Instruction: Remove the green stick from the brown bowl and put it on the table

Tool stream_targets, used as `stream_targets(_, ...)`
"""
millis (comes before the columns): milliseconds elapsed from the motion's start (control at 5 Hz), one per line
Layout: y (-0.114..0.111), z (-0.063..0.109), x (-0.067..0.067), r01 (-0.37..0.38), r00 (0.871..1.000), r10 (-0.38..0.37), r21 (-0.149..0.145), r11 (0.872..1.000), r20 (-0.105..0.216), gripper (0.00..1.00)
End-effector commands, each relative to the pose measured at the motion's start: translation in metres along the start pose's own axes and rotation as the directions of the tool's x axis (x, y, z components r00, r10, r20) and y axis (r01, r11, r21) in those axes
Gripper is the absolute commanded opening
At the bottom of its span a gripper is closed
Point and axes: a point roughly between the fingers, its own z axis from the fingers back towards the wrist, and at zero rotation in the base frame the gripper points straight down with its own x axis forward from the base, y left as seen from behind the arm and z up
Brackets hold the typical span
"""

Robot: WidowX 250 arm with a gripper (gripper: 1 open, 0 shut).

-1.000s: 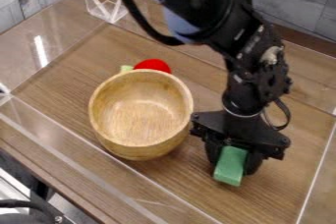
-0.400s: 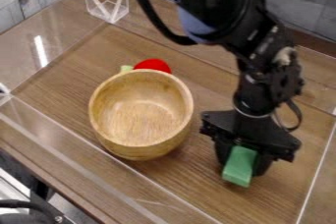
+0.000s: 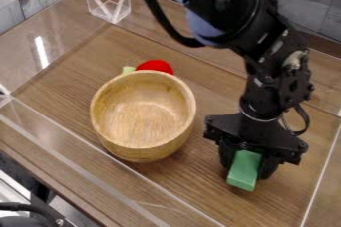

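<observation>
The green stick (image 3: pixel 245 171) stands at the right of the table (image 3: pixel 80 67), its lower end at or just above the wood. My gripper (image 3: pixel 249 157) is shut on the stick's upper part, a black finger on each side. The brown bowl (image 3: pixel 143 115) sits left of the gripper, empty, a short gap away. The black arm rises from the gripper toward the top of the view.
A small red round object (image 3: pixel 156 68) lies behind the bowl, with a bit of green beside it. Clear acrylic walls (image 3: pixel 94 176) border the table at the front, left and right. A clear stand (image 3: pixel 110 6) is at the back left.
The gripper has moved a little to the right and toward the front with the green stick, carrying it farther from the bowl. The bowl has stayed put.
</observation>
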Motion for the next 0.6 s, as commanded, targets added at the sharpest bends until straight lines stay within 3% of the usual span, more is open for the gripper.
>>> stream_targets(0,-0.010,0.011,0.010,-0.014,0.999,0.015,-0.022,1.000,0.043,0.00)
stream_targets(400,-0.015,0.003,0.020,-0.048,0.998,0.049,-0.013,0.999,0.038,0.00)
